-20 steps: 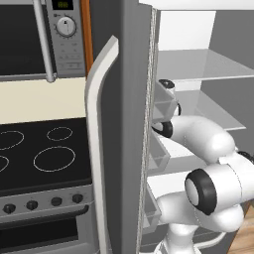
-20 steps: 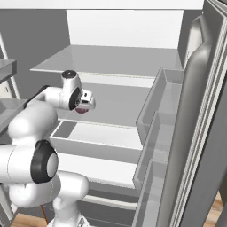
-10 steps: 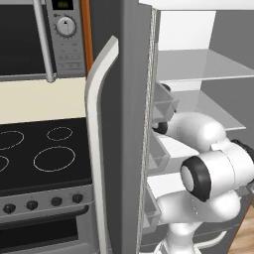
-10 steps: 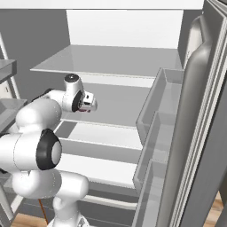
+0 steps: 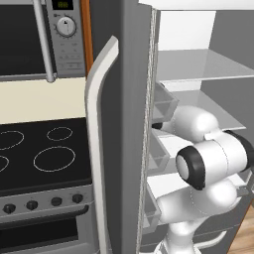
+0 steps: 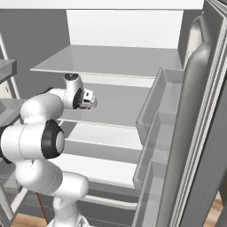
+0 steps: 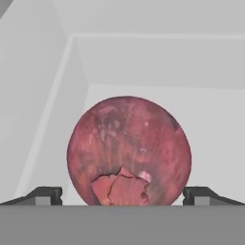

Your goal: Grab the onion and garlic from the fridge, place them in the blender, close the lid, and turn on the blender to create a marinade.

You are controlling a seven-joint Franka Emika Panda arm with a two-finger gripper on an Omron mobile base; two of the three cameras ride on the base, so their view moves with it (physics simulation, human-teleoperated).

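Fridge (image 6: 195,133), door open, white shelf (image 6: 119,104) inside: your tool (image 7: 122,194) has pushed deeper since a second ago, tips wide apart flanking the onion (image 7: 129,150) resting on that shelf, nothing clamped yet, so closing looks like the step due.

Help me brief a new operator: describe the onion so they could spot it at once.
Look inside the open fridge, at the white shelf the arm reaches over. In the hand view, the onion sits on it between the open gripper tips. It is a smooth dark-red ball against plain white walls.
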